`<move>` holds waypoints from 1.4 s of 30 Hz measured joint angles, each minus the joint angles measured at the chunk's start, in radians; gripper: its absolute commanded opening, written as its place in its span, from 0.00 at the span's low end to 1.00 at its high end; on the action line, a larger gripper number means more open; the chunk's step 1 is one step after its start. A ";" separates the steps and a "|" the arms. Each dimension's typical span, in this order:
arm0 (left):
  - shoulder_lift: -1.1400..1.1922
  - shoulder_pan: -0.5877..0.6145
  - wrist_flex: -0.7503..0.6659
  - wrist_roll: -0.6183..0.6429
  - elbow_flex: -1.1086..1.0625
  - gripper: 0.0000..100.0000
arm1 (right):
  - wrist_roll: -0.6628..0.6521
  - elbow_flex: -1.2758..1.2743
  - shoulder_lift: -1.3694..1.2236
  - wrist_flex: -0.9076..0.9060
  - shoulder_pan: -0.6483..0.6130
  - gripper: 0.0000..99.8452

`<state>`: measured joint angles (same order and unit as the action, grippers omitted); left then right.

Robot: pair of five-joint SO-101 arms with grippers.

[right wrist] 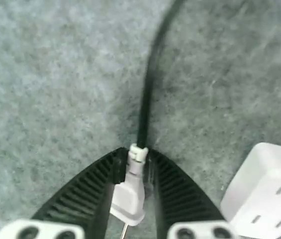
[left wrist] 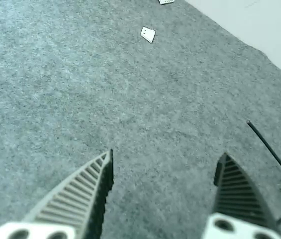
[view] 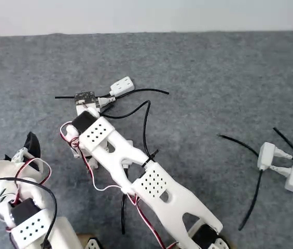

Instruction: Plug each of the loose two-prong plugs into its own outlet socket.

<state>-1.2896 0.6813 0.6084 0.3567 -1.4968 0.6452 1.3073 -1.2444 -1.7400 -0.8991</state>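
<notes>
1. Plug, white two-prong, clamped in right gripper, just beside outlet socket, left of table's middle.
2. Left gripper gapes empty near left edge.
3. Risk: a skewed push could shove the unpinned outlet socket away.

Corded sockets on grey felt

Counter: is looking like grey felt cloth, matt and fuzzy.
Plug: is showing smooth white plastic with a thin metal prong.
Cable: is appearing black, smooth, faintly shiny.
Outlet socket: is showing smooth white plastic.
Jaws: are showing ribbed matt plastic.
</notes>
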 measured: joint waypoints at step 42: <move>0.000 -0.032 0.000 0.000 0.000 0.31 | -0.654 -1.648 1.427 0.226 0.562 0.01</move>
<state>-1.2896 0.6490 0.6084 0.3567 -1.4968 -0.0084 -0.3406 0.1826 -1.5144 -0.3376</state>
